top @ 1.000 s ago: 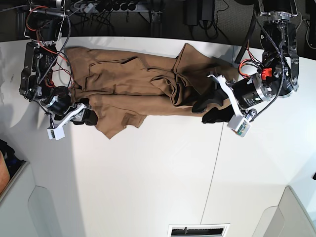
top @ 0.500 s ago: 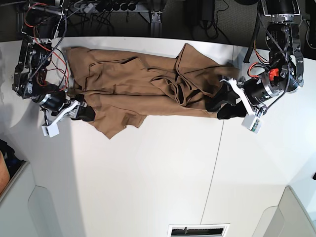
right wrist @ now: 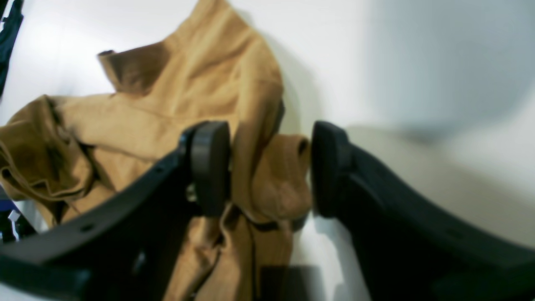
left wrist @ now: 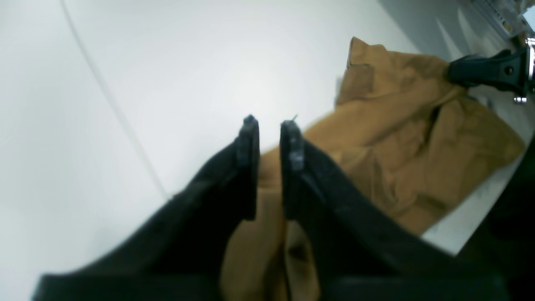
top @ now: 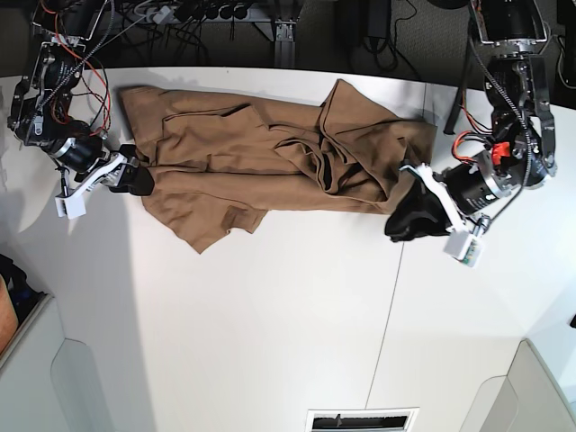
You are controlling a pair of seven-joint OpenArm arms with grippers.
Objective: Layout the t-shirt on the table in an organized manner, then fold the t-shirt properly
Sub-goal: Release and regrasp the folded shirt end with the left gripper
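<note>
The shirt [top: 270, 166] lay crumpled across the upper part of the table [top: 288, 324]. It looked soft and light, so I would grip the hems. My left claw [left wrist: 269, 125] was nearly closed on the shirt's edge; the right claw [right wrist: 269, 167] stood open around a fold.

Rumpled t-shirt [top: 270, 162] across table [top: 297, 306], seemingly flat

A lab: exposed wiring [top: 81, 54] and power strip [top: 211, 11] behind the table [top: 297, 306].

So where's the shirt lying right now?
In the base view the shirt lies crumpled along the table's far edge, stretched between both arms.
</note>
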